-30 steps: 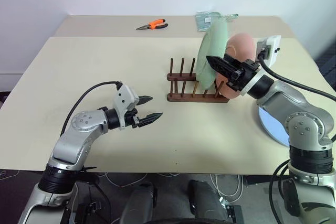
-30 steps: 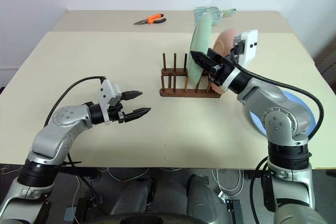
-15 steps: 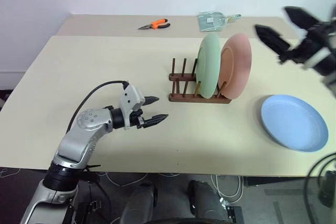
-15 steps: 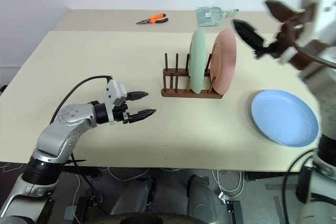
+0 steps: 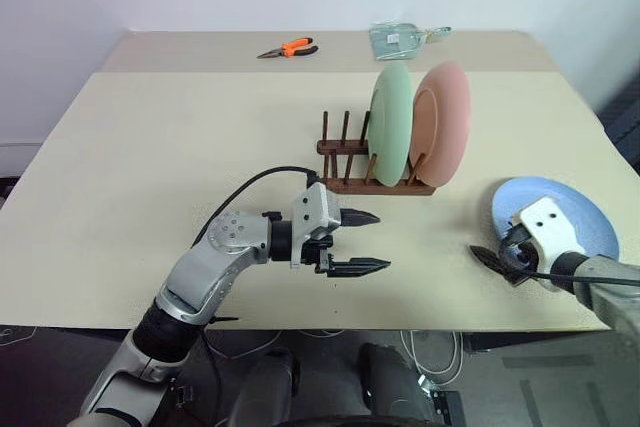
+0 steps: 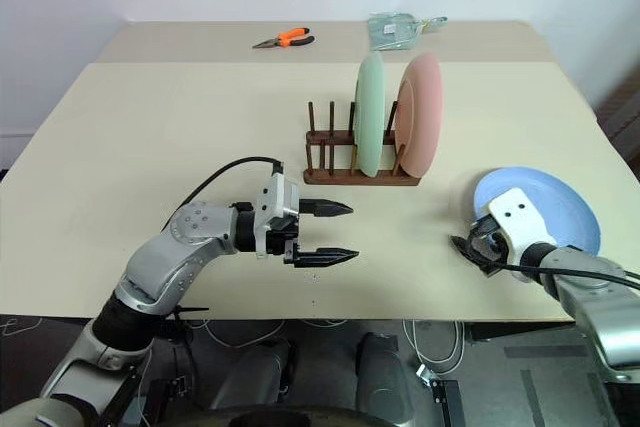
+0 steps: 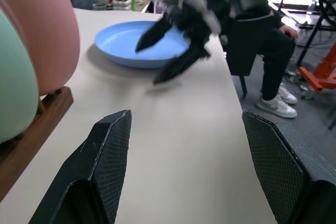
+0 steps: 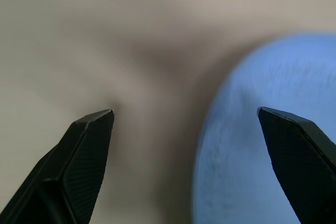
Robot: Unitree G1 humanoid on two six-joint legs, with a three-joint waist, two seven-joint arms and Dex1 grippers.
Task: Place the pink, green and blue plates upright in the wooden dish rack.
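The green plate [image 5: 390, 122] and the pink plate [image 5: 452, 122] stand upright side by side at the right end of the wooden dish rack [image 5: 345, 155]. To the right of the rack, the blue plate [image 5: 585, 219] lies flat on the table [image 5: 150, 147]. My right gripper [image 5: 500, 262] is low at this plate's left rim, open and holding nothing. In the right wrist view its fingers [image 8: 89, 140] straddle the blue plate's edge [image 8: 262, 156]. My left gripper [image 5: 380, 241] hovers open in front of the rack, pointing right toward the blue plate [image 7: 126, 45].
Orange-handled pliers [image 5: 290, 48] and a clear plastic packet [image 5: 405, 39] lie at the table's far edge. Past the table's right end a person [image 7: 262, 35] sits on a chair. The blue plate lies close to the table's front right edge.
The right gripper let go of the green plate, left it standing in the rack, swung out to the right and came down open at the blue plate. The left gripper moved right.
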